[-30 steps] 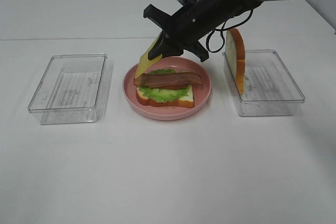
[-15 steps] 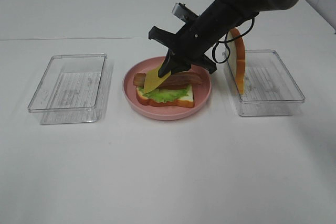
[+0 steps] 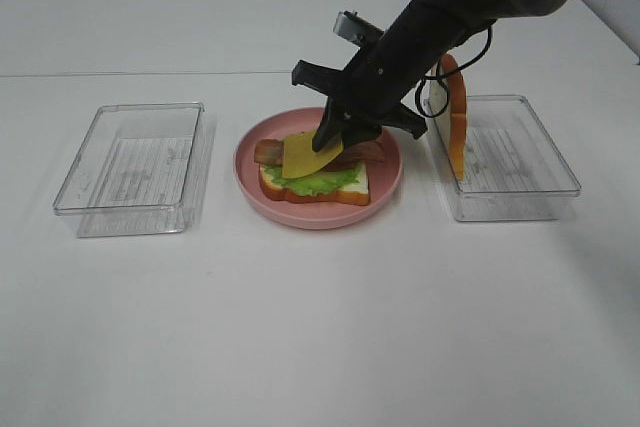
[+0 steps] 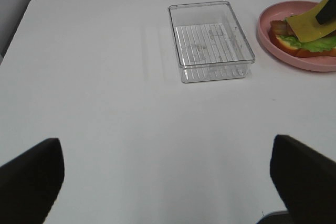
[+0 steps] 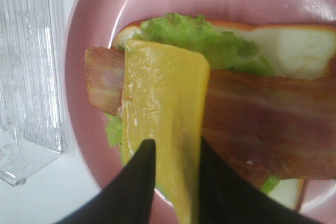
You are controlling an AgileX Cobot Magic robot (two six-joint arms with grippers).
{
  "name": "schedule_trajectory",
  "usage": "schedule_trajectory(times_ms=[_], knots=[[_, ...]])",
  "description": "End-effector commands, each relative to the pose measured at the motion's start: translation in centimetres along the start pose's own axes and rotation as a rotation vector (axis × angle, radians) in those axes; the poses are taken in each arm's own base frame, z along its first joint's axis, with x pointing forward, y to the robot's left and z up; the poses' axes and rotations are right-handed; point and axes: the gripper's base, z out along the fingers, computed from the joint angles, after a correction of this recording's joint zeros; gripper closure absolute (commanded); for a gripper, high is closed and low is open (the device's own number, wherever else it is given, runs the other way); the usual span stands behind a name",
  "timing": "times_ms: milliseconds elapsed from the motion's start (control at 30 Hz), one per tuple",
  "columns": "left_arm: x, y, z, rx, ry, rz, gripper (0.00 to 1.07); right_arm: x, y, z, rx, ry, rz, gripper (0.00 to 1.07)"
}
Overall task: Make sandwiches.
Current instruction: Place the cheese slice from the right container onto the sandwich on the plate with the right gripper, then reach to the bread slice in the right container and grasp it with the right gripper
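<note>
The right gripper (image 3: 335, 139) covers part of the cheese (image 3: 303, 154); the wrist view shows its fingers (image 5: 137, 182) on either side of the slice, but whether they still pinch it cannot be told. The cheese leans on one bacon strip (image 3: 362, 153), over lettuce (image 3: 318, 183) and one bread slice (image 3: 345, 191) on the plate (image 3: 386, 184). A second slice (image 3: 456, 129) stands half hidden in the right of two trays (image 3: 520, 162). The left gripper (image 4: 168, 182), cut off, gapes wide over bare table (image 4: 105, 119).

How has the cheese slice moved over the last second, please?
Yes. The cheese slice has come down from above the pink plate's far rim onto the bacon, tilted, the right gripper at its upper edge.
</note>
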Motion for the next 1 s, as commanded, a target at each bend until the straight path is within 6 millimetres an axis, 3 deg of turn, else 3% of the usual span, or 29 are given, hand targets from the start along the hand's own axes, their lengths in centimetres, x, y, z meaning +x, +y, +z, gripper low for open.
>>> schedule_trajectory(times_ms=[33,67,133,333,667,733,833,933,1000], knots=[[0.1,-0.1,-0.2,0.015,-0.02,-0.01,0.07,-0.3,0.5,-0.9,-0.011,0.016,-0.021,0.33],[0.1,-0.1,-0.2,0.015,-0.02,-0.01,0.07,-0.3,0.5,-0.9,-0.011,0.016,-0.021,0.33],[0.1,-0.1,-0.2,0.015,-0.02,-0.01,0.07,-0.3,0.8,-1.3,-0.014,0.036,-0.037,0.24],[0.1,-0.1,-0.2,0.015,-0.02,-0.01,0.07,-0.2,1.1,-1.9,-0.002,0.067,-0.056,0.24],[0.1,-0.1,-0.2,0.015,-0.021,-0.01,0.07,-0.2,2.4,-4.8,0.014,0.043,-0.104,0.24],[0.1,-0.1,-0.2,0.015,-0.021,-0.01,0.07,-0.4,3.4,-6.6,-0.002,0.003,-0.127,0.24],[0.1,-0.1,-0.2,0.015,-0.021,-0.01,0.07,-0.5,3.7,-7.1,-0.006,-0.008,-0.134,0.24],[0.1,-0.1,-0.2,0.015,-0.021,-0.01,0.07,-0.7,4.7,-8.9,-0.019,-0.047,-0.16,0.24],[0.1,-0.1,-0.2,0.015,-0.021,-0.01,0.07,-1.0,6.1,-11.8,-0.022,-0.095,-0.212,0.24]])
